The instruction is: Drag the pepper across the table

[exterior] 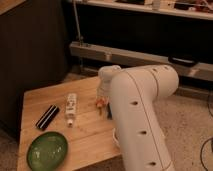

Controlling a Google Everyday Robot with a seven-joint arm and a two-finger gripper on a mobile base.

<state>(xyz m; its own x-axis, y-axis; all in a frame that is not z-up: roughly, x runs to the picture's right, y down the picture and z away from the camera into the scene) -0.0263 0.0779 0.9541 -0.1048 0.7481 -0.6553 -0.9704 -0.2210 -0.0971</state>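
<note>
The worktop [85, 135] is a small light wooden plank top. The claw [102, 103] sits low over its far right part, largely hidden by the white arm. At the claw's tip, moving with it, is the orange-red pepper [100, 103]. Left of the claw lies a white tube [71, 109]; farther left, a black bar [47, 117]. Nearer and left rests a green plate [47, 150].

Warm, dim indoor light falls from above on my feed, brightest on the white arm [142, 112] and pale worktop [87, 132]. The background sinks into near-black shadow. The tool [103, 106], down at the worktop beside the arm, looks soft and perhaps shadowed. Everything appears grainy, slightly blurred.
</note>
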